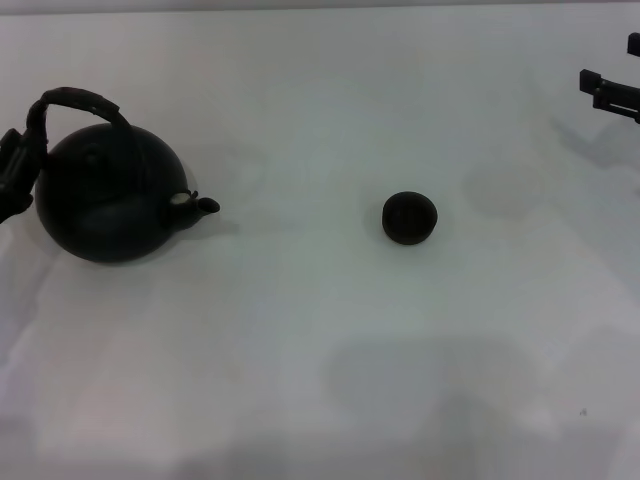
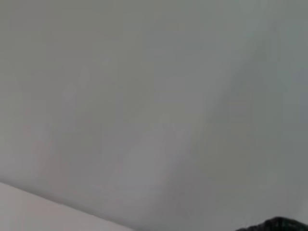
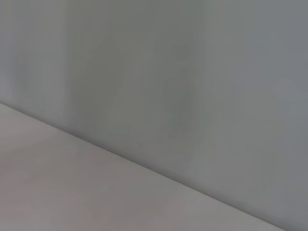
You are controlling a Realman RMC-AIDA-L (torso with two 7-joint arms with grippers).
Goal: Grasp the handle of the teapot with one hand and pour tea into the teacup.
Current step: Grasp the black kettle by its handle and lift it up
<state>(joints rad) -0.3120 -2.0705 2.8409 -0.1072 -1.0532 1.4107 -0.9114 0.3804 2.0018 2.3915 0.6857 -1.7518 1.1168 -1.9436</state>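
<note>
Sitting at the worktop's (image 1: pixel 320 380) left edge, the teapot (image 1: pixel 108 195) points its spout at the teacup (image 1: pixel 409 218), well apart. Left gripper (image 1: pixel 18 175) meets the handle (image 1: pixel 75 105), half cut off; grip unclear. Right gripper (image 1: pixel 612 88) hangs far right.

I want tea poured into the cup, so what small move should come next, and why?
Probably carry the teapot right toward the teacup. The left gripper is at the handle, the spout already faces the cup, but bare table separates them.
</note>
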